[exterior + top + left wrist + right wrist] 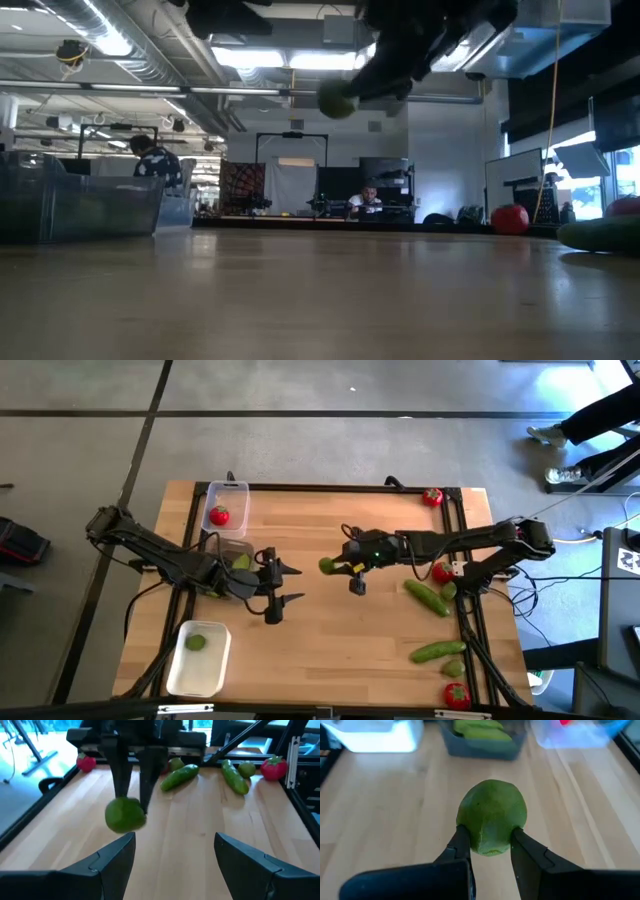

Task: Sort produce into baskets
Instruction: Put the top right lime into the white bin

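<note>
Lime (327, 565) is hanging over the middle of the counter (330, 650) in the high view, pinched by the right gripper (335, 566), while the white basket (199, 658) holding another lime sits toward seven o'clock; the carry should be heading to the left gripper (283, 586), which is waiting with fingers spread wide just beside the middle basket.

From the low view, the lime (337, 99) is riding high above the wood, so height is no worry.

Through the left wrist view, the lime (125, 814) is sitting at the very fingertips, so the arm should be moving gently.

Seen in the right wrist view, the lime (491, 816) is being gripped low, and release should be coming only once the left gripper has hold of it.
</note>
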`<state>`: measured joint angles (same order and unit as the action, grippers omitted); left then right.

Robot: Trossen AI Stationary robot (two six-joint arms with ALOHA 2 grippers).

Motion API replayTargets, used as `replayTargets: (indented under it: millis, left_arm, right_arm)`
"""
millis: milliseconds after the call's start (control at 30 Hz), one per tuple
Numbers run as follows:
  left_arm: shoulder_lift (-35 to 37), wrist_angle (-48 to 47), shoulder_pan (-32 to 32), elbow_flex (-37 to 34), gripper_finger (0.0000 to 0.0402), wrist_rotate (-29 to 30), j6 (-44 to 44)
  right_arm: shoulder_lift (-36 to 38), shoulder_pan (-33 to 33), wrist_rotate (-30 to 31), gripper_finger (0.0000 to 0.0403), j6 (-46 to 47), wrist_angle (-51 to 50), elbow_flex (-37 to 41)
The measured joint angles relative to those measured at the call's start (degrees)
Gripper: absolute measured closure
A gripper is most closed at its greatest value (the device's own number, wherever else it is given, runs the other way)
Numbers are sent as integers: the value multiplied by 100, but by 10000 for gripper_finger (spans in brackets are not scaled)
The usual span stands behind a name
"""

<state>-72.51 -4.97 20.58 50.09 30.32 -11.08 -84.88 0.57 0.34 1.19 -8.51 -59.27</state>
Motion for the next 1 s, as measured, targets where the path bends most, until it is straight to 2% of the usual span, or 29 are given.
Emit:
replayTargets:
  millis: [467, 633, 1000]
  left_arm:
    - [-670, 1429, -123, 5, 135, 0, 1559]
    - [-710, 1473, -283, 9, 135, -4, 1511]
    - [-713, 1472, -348, 9, 135, -371, 978]
  right_arm:
    - [0, 375, -452, 330, -179, 770, -2]
    - [0, 440, -741, 330, -331, 942, -2]
    - [4, 434, -745, 330, -620, 1550, -4]
